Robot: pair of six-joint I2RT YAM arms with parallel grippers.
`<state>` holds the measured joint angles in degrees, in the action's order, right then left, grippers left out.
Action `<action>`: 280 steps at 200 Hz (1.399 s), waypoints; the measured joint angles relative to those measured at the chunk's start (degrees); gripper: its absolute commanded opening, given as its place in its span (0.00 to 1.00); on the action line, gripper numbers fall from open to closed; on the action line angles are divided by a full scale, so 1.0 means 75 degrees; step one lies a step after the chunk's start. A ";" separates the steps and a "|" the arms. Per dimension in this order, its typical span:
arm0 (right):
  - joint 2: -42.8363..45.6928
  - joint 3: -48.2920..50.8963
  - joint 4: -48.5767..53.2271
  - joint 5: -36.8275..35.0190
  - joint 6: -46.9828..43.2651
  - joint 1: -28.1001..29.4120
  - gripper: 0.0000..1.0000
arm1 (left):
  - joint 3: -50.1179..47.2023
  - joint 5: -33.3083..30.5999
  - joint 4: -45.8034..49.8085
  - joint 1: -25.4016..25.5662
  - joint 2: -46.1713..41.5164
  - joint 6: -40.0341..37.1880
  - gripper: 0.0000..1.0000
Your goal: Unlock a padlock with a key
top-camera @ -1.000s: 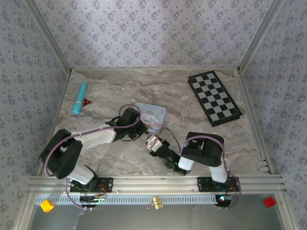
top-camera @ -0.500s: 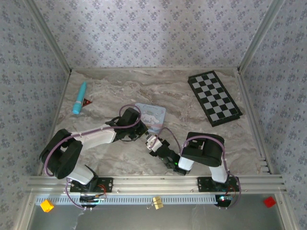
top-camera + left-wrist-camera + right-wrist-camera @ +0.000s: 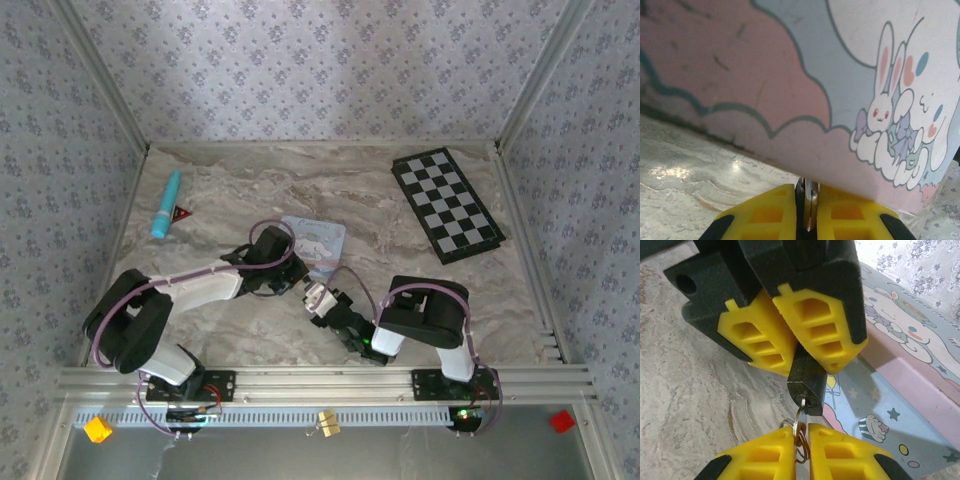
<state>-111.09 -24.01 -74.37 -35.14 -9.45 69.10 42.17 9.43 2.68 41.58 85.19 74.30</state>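
Note:
The small black padlock (image 3: 807, 380) hangs just above the marble table, with my left gripper (image 3: 807, 360) shut on its upper body. A silvery key (image 3: 801, 415) sits in the keyhole on its underside, a wire ring (image 3: 789, 423) dangling from it. My right gripper (image 3: 803, 432) is shut on the key's head. In the left wrist view, my left gripper (image 3: 807, 192) pinches a dark, silvery-edged part of the padlock (image 3: 810, 200). From above, the left gripper (image 3: 291, 276) and right gripper (image 3: 316, 297) meet tip to tip.
The pale cartoon tin (image 3: 320, 245) lies flat just behind both grippers, its edge close to the left fingers (image 3: 765, 210). A chessboard (image 3: 445, 203) lies at the back right. A teal tube (image 3: 166, 203) and a red-and-black triangle (image 3: 182, 213) lie at the back left.
The right gripper's fingers have closed a little tighter on the key. Both arms have stayed almost where they were.

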 measured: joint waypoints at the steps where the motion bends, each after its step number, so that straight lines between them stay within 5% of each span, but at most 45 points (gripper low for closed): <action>1: 0.0006 0.0000 0.0012 0.0000 0.0006 0.0000 0.13 | 0.0000 -0.0003 -0.0003 0.0003 0.0000 0.0000 0.00; 65: 0.0449 0.0085 0.0592 0.0519 0.1052 -0.0379 0.08 | 0.0000 -0.0318 -0.0367 0.0181 0.0064 0.0122 0.00; 178: 0.0930 0.0679 0.0393 0.3171 0.4083 -0.1434 0.01 | -0.0184 -0.0306 -0.0892 0.0274 0.0157 0.0309 0.00; 280: 0.0968 0.0851 0.0335 0.3386 0.4689 -0.1480 0.00 | -0.0248 -0.0204 -0.0997 0.0326 0.0219 0.0233 0.04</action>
<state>-103.83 -17.63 -71.85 -9.74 25.71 58.00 40.32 7.90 -4.80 44.03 86.83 76.05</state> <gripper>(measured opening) 0.050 0.126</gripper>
